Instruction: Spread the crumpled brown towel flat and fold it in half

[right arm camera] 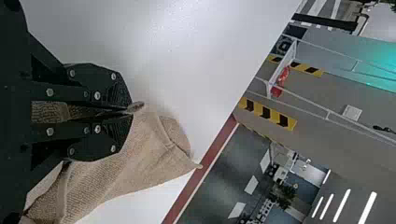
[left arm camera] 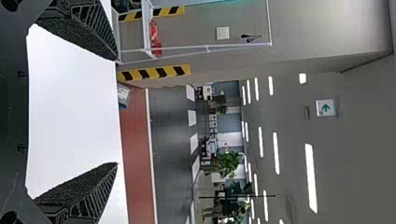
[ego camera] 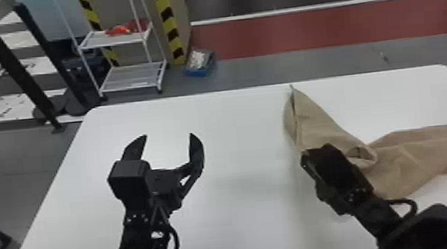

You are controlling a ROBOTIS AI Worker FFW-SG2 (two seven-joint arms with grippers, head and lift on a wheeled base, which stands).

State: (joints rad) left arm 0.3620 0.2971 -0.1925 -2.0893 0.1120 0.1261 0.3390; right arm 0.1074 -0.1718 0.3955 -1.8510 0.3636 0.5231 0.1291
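Towel on the right side of the bench, rumpled and bunched — one narrow end points toward the far edge, the rest runs out past my right gripper to the right, with a small curled fold near that gripper. Right fingers pressed together on a bit of the towel's edge, more cloth spreading out beside their tips in the right wrist view. Left gripper over the bench's left part, well apart from the towel — fingers spread wide, nothing between them.
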